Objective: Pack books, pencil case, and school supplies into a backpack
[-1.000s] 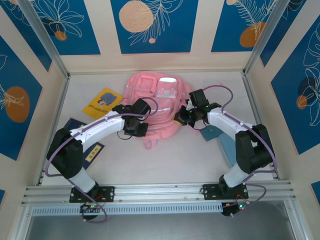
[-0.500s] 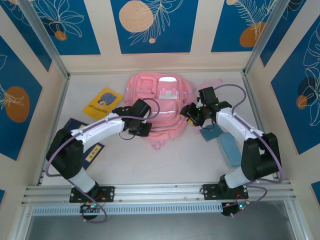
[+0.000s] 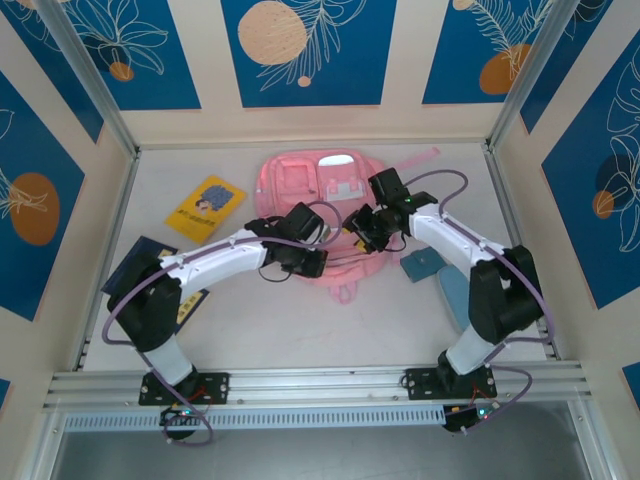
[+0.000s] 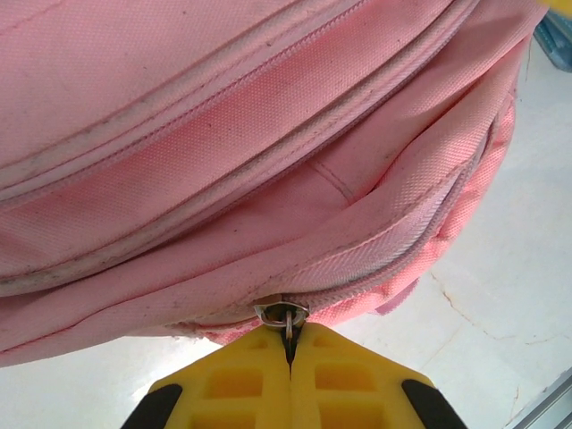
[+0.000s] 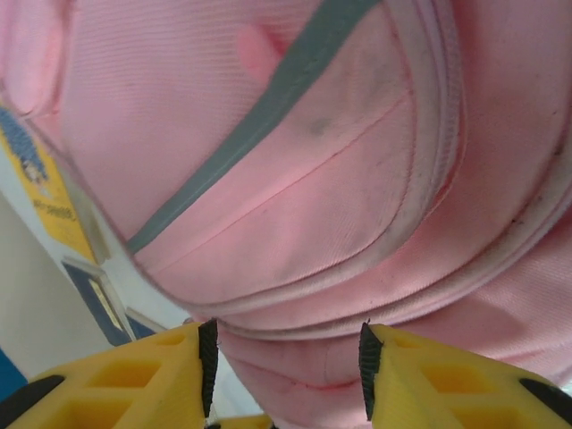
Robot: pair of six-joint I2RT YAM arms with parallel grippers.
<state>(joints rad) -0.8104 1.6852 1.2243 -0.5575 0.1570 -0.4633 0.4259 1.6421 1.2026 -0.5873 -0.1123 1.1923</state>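
The left gripper (image 4: 288, 356) is clamped shut on the zip pull (image 4: 282, 313), low in its wrist view. The right gripper (image 5: 284, 344) stands half open astride a fold of the backpack (image 3: 295, 185), which lies mid-frame from above, with the yellow book (image 3: 205, 205) to its upper left. The step looks like unzipping. Next: brace the fabric and draw the pull along.

We record a robot test booth: metal frame posts (image 3: 97, 95), printed wall panels (image 3: 305, 50), and a left arm (image 3: 210, 258) and right arm (image 3: 455, 245) bolted to a front rail (image 3: 320, 383).
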